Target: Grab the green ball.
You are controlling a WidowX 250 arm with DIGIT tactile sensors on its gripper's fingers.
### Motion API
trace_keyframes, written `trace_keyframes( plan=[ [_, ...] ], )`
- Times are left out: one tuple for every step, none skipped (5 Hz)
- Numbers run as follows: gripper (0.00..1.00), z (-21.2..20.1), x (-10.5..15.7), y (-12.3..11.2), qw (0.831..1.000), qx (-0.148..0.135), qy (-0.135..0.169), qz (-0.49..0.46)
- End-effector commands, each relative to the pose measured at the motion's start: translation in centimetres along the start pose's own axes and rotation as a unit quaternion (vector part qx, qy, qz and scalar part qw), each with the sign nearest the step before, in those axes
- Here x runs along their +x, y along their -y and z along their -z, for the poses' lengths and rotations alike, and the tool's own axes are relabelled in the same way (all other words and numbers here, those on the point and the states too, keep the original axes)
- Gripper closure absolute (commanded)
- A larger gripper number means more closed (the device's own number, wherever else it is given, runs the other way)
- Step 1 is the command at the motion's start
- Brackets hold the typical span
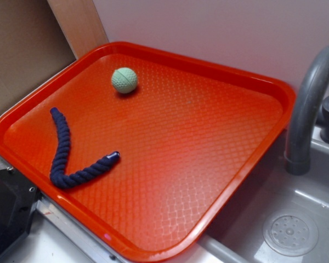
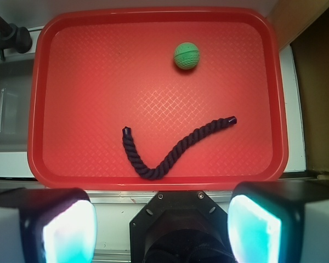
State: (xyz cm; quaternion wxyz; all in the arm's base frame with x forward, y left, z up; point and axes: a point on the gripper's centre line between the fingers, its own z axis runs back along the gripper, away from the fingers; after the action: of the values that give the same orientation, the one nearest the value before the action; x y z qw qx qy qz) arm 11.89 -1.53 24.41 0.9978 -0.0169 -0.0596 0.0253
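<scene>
One green ball (image 1: 124,80) sits alone near a far corner of the red tray (image 1: 247,159), well apart from one navy rope (image 1: 66,159). Only the exterior view shows the faucet (image 1: 310,104) fully; only the wrist view shows the claw (image 2: 162,227), spread wide, empty, beyond the tray's near rim.

matt rubbery green ball (image 1: 124,80), glossy textured plastic tray (image 1: 219,164); twisted rope (image 1: 66,159)

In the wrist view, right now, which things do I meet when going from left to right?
Faucet → left rim of the red tray → navy rope (spans the middle) → right tray rim. The green ball sits above the rope's span, so it is left out.
</scene>
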Motion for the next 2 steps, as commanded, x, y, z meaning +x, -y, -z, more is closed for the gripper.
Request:
trace_keyframes(
  plan=[
    [0.0, 0.0, 0.0, 0.0, 1.0, 0.0, 0.0, 0.0],
    [0.0, 4.6, 4.6, -1.7, 0.999, 0.035, 0.023, -0.017]
  ],
)
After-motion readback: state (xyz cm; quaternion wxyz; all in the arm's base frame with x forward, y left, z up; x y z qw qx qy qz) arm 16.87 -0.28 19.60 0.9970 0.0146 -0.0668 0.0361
